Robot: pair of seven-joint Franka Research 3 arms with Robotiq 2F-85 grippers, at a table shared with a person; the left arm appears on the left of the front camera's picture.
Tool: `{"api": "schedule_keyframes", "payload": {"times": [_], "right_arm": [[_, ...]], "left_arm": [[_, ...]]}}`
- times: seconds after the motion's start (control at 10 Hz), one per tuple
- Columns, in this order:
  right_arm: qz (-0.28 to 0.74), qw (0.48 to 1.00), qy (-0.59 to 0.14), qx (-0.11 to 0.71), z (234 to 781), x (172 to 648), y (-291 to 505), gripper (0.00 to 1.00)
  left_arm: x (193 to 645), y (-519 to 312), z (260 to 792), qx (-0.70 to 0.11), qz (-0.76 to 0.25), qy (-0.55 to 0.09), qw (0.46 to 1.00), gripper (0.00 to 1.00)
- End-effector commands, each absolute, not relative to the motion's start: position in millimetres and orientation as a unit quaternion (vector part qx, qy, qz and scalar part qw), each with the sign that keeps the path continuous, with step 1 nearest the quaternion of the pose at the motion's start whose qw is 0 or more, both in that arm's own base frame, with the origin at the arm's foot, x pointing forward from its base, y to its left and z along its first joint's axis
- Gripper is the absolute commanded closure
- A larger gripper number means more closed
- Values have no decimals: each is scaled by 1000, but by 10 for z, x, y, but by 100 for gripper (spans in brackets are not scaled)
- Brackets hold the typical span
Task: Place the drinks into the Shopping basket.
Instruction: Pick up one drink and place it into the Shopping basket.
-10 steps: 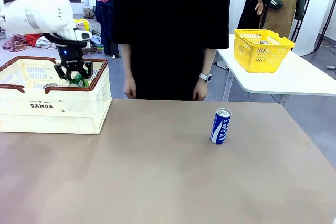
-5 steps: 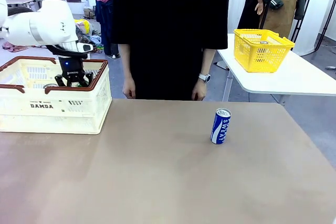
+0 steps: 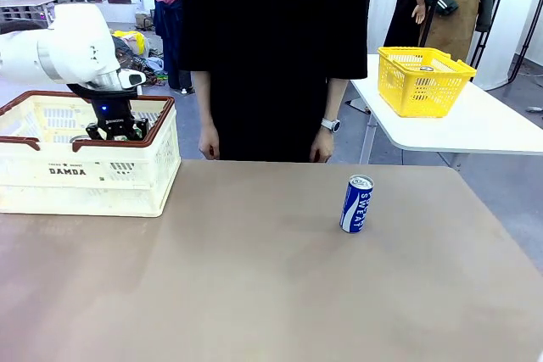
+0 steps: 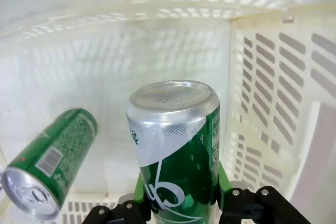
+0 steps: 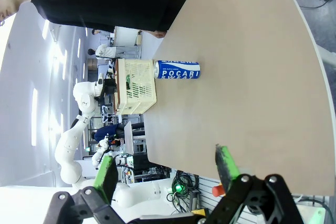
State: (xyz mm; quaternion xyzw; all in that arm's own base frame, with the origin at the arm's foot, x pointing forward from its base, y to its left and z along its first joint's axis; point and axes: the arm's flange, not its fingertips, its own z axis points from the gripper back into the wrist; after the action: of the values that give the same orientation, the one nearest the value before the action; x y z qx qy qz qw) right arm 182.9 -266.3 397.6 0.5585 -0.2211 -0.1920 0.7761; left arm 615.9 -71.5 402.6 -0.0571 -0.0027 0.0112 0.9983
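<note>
L gripper: green pads clamped on lower sides of green can. Can is upside down, bottom toward cam, held low inside basket nr a side wall. Gripped prob. so it sets down standing, not dropped. 2nd green can lies on its side on basket floor by opposite wall. Basket sits at table far-left corner. R gripper: fingers spread, empty. Blue can upright nr table's far edge, right of middle, not yet in.

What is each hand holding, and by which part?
The left hand pinches a green can by its sides, inside the basket. The right hand is open, empty.
</note>
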Motion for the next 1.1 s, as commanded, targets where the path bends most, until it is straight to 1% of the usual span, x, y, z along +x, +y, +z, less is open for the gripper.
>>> {"api": "schedule_keyframes", "payload": {"times": [0.0,0.3,0.7,1.0], "right_arm": [[-183,771,-234,563,3993,1847,-2667,0],[-183,771,-234,563,3993,1847,-2667,0],[-183,771,-234,563,3993,1847,-2667,0],[-183,771,-234,563,3993,1847,-2667,0]], "left_arm": [[5918,-694,4135,-77,-10,2,997,100],[5793,-699,3996,-64,-11,73,995,100],[5976,-684,3848,-52,3,50,997,100],[6079,-675,3726,-51,6,70,996,100]]}}
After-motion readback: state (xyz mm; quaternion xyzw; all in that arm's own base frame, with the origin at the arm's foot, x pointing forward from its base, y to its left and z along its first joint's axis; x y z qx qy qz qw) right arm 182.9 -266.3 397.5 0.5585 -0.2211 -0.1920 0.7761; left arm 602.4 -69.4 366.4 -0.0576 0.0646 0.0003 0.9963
